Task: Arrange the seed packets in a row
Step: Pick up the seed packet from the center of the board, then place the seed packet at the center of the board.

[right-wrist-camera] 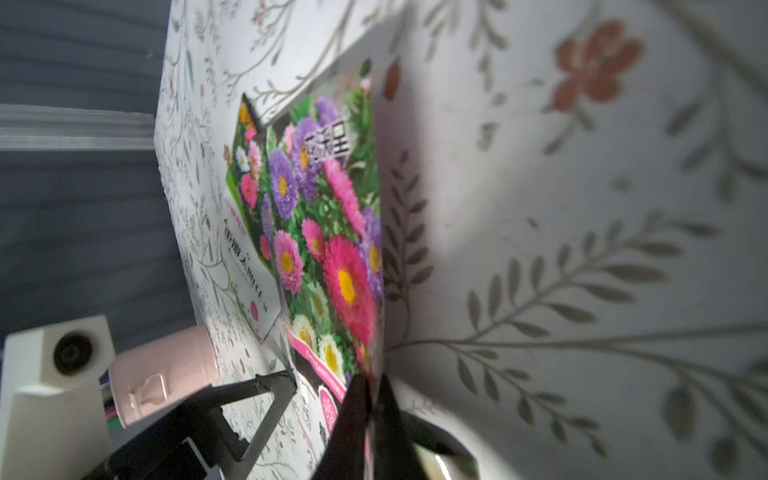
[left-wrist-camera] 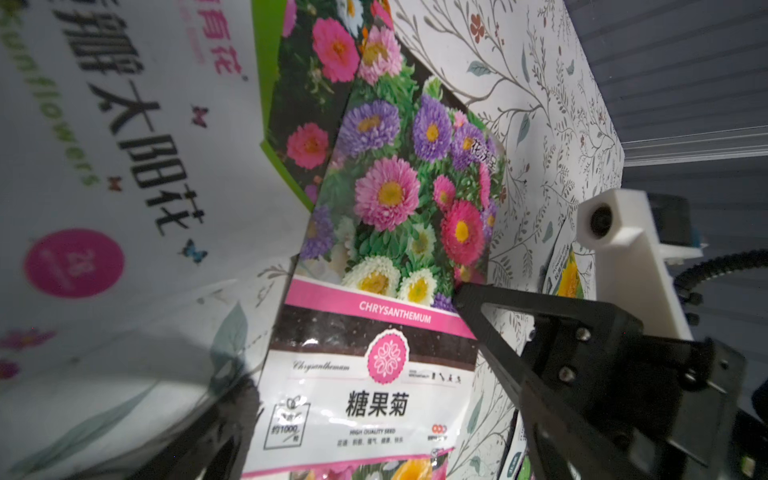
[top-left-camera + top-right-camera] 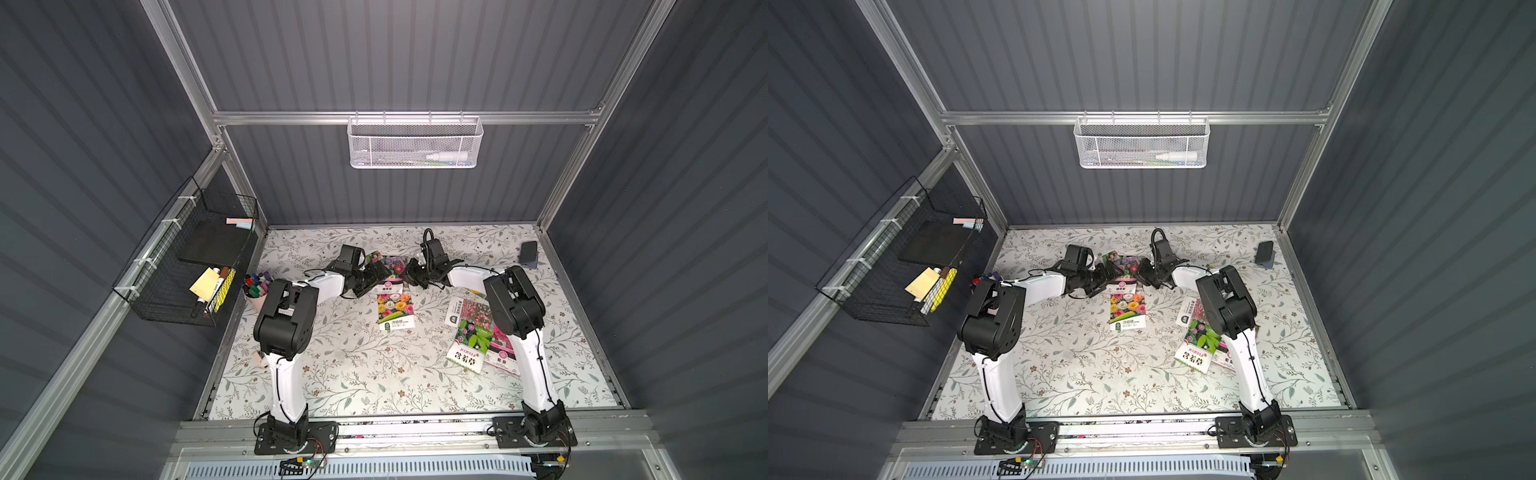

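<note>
Two right fingers [image 1: 354, 415], packet [image 1: 332, 249] edge between

The chrysanthemum packet [image 2: 386, 249] shows pink, purple and white blooms over a pink band; the tabletop [image 3: 353, 374] is leaf-patterned.

Lab test cell | aluminium frame [image 3: 291, 117], grey panels [image 3: 395, 54] are boxing in the tabletop [image 3: 353, 374] | arm bases [image 3: 296, 436] are sitting bolted before it
</note>
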You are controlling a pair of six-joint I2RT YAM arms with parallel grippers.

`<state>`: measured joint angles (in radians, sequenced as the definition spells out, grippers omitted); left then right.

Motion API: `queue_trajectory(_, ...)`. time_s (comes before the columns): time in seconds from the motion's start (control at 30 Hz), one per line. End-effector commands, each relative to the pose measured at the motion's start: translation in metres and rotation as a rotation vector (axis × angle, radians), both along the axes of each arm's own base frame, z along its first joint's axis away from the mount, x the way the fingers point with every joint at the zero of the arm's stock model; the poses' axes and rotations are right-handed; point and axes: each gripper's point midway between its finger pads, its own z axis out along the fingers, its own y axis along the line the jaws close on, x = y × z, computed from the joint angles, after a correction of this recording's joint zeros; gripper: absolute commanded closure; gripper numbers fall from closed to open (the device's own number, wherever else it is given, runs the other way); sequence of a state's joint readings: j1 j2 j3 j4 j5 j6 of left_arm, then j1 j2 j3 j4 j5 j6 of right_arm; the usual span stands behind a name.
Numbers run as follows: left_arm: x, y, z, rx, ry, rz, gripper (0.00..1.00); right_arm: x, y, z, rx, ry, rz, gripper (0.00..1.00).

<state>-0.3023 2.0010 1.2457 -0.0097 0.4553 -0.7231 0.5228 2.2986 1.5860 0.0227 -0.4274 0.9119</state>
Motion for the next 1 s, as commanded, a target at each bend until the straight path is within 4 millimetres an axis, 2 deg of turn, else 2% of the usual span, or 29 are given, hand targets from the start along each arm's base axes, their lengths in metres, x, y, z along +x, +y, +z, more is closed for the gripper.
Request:
queue_trajectory(0.0,-0.031,0.003,-0.029,0.023,0.136,-0.005,0.03,0.007,0.009,0.028,0.07,-0.072,0.023,1.0)
queue_trajectory(0.1,-0.036,0.003,-0.02,0.019,0.125,-0.019,0.01,0.005,0.008,0.041,0.066,-0.116,0.044,1.0)
queue_trajectory(0.2,-0.052,0.009,-0.011,0.072,0.12,-0.078,0.01,0.0,0.002,0.058,0.044,-0.165,0.067,1.0)
queue_trajectory(0.23,-0.06,0.012,-0.007,0.096,0.125,-0.105,0.01,-0.005,0.001,0.064,0.04,-0.173,0.089,1.0)
queue_trajectory(0.37,-0.07,0.017,0.021,0.138,0.007,-0.184,0.01,-0.024,-0.009,0.08,0.01,-0.206,0.126,1.0)
queue_trajectory(0.43,-0.068,0.019,0.042,0.176,-0.102,-0.238,0.01,-0.036,-0.015,0.085,0.004,-0.209,0.126,1.0)
queue_trajectory(0.53,-0.079,0.024,0.061,0.215,-0.156,-0.29,0.0,-0.06,-0.017,0.084,0.007,-0.18,0.149,1.0)
queue_trajectory(0.77,-0.081,0.049,0.108,0.375,-0.335,-0.282,0.01,-0.126,0.011,0.071,0.013,-0.141,0.223,1.0)
queue_trajectory(0.87,-0.081,0.061,0.123,0.435,-0.386,-0.244,0.01,-0.15,0.032,0.071,0.041,-0.131,0.254,1.0)
queue_trajectory(0.97,-0.081,0.074,0.128,0.498,-0.405,-0.205,0.01,-0.175,0.063,0.077,0.064,-0.138,0.301,1.0)
